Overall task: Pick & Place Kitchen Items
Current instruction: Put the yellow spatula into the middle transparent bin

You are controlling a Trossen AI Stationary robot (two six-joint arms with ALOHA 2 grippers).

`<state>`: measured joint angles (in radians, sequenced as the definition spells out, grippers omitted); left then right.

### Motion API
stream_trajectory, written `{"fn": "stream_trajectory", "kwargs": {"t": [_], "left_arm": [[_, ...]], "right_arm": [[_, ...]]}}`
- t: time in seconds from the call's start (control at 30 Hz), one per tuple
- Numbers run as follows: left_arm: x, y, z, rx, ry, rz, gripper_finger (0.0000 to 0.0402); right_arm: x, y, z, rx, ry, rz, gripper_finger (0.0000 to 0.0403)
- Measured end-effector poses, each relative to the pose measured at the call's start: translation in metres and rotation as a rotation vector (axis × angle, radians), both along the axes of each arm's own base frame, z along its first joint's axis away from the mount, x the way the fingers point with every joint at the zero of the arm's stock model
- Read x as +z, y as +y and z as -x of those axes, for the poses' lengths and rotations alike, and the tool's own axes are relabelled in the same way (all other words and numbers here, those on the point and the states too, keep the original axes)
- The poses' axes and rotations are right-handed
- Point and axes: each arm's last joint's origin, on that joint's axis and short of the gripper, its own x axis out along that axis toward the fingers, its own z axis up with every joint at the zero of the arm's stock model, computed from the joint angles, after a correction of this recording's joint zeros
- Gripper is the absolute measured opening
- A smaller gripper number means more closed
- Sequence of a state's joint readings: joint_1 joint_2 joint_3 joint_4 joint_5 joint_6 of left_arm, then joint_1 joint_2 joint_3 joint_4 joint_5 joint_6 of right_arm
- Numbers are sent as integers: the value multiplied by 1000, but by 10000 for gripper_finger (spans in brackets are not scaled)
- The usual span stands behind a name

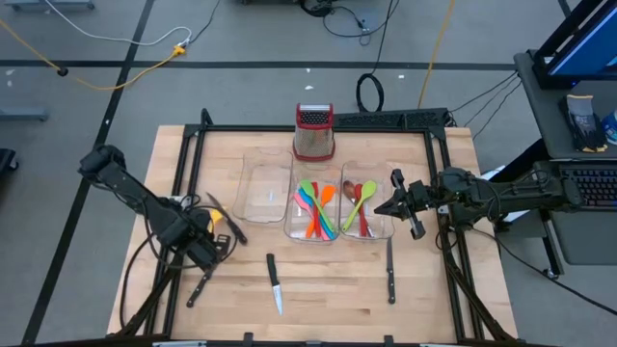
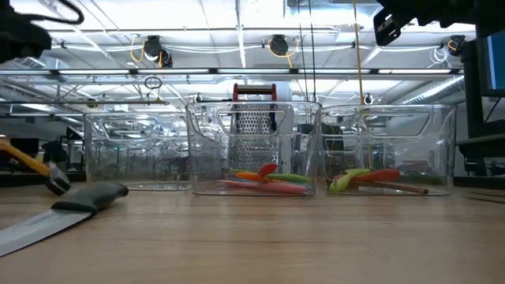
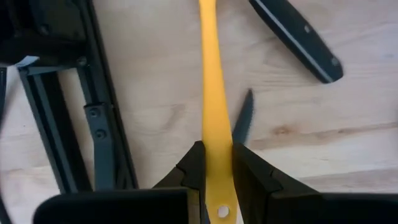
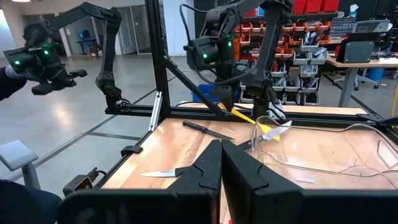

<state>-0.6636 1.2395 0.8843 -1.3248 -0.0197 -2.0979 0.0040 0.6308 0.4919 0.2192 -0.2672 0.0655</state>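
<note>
While left pincer [image 3: 214,177] clamps yellow spatula [image 3: 214,106] near table edge, right pincer [image 4: 221,165] together, beside bins.

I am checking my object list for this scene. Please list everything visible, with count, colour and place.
table: one, light wood, under everything.
clear bins: three, in a row mid-table; the one nearest the left arm is empty.
grater: one, steel with red top, behind the bins.
mixed utensils: several, green, blue, orange, red, in the middle bin.
spoons: brown, green, red, in the third bin.
knives: about four, black-handled, on the bare table.
yellow utensil: one, held.
left gripper: shut on the yellow utensil.
right gripper: shut, empty, beside the third bin.
</note>
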Motion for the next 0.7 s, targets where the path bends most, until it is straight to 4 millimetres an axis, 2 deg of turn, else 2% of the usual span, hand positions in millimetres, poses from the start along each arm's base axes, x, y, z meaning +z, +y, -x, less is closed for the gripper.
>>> {"fn": "stream_trajectory", "kwargs": {"t": [0.43,0.7], "left_arm": [[43,-9,-11,-8,83,-62,51],[49,-12,-13,-4,101,-10,51]], "right_arm": [[0,0,0,0,0,-1,2],[0,0,0,1,0,-1,2]]}}
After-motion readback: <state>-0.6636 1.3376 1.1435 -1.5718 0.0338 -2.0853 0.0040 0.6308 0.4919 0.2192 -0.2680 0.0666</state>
